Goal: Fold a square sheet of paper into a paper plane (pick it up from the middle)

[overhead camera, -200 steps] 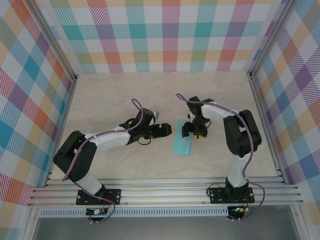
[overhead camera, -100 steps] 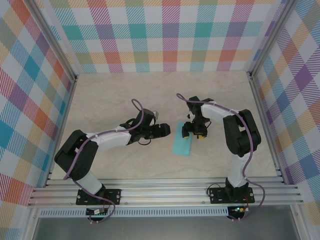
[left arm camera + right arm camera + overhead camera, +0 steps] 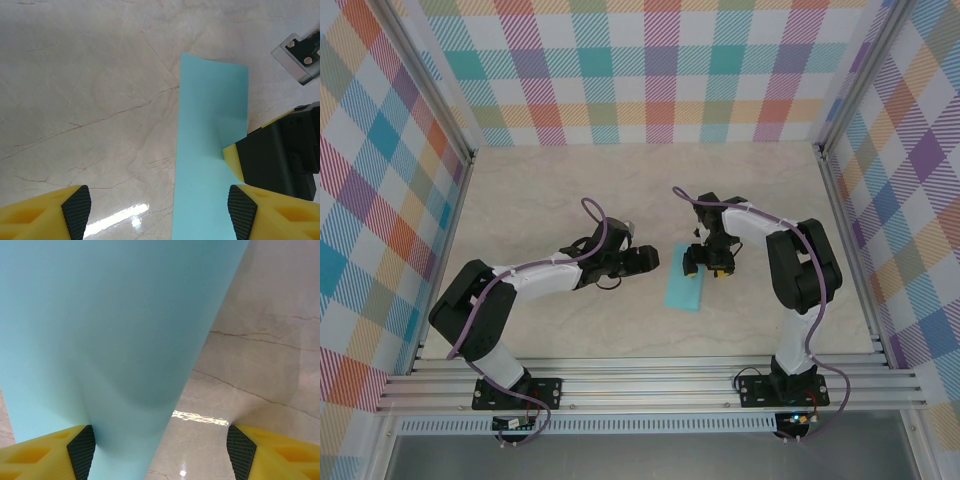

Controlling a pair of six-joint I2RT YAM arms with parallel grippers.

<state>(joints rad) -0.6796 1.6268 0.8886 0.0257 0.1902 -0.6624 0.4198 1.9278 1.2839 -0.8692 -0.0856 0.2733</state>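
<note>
Touching the right claw [image 3: 706, 268], the paper [image 3: 682, 292] lies folded.

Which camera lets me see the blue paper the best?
The left wrist view: the light-blue paper looks big and sharp there, with its far end and both long sides clear. The top view shows nearly all of the paper, but tiny. The right wrist view is too close, so the paper runs off the picture.

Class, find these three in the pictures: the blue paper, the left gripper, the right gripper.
blue paper [image 3: 212, 120], left wrist view, middle of the flat strip.
left gripper [image 3: 653, 260], top view, between its fingers.
right gripper [image 3: 706, 268], top view, between its fingers.
</note>
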